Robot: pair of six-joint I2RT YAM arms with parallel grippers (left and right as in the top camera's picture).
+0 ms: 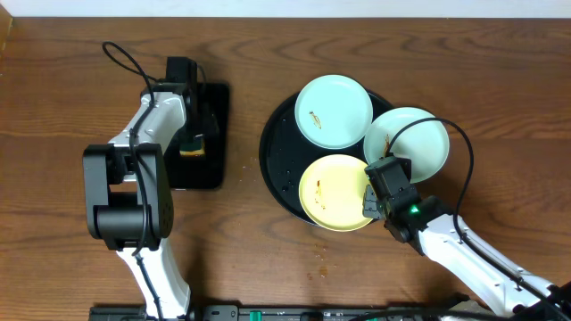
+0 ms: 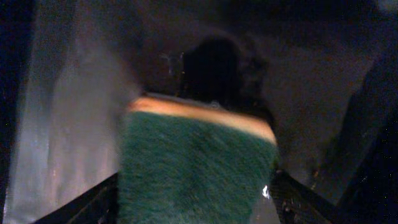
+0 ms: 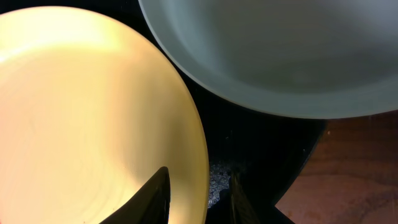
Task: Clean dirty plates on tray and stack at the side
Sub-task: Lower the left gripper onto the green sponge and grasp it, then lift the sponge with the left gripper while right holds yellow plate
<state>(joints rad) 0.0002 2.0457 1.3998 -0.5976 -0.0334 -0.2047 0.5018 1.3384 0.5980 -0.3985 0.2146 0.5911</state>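
The right hand (image 1: 368,203) is straddling the yellow plate (image 1: 332,192) at its four-o'clock rim. Whether it is gripping, I cannot tell. It is probably steadying the plate at six o'clock on the tray (image 1: 278,160). At nine o'clock on the bench (image 1: 62,80), the left hand (image 1: 197,135) is hovering spread around the sponge (image 2: 196,162), likely for scrubbing.

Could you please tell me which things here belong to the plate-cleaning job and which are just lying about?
Job: yellow plate, far blue plate, right blue plate, round black tray, rectangular black tray, probably the sponge.
Lying about: brown specks.
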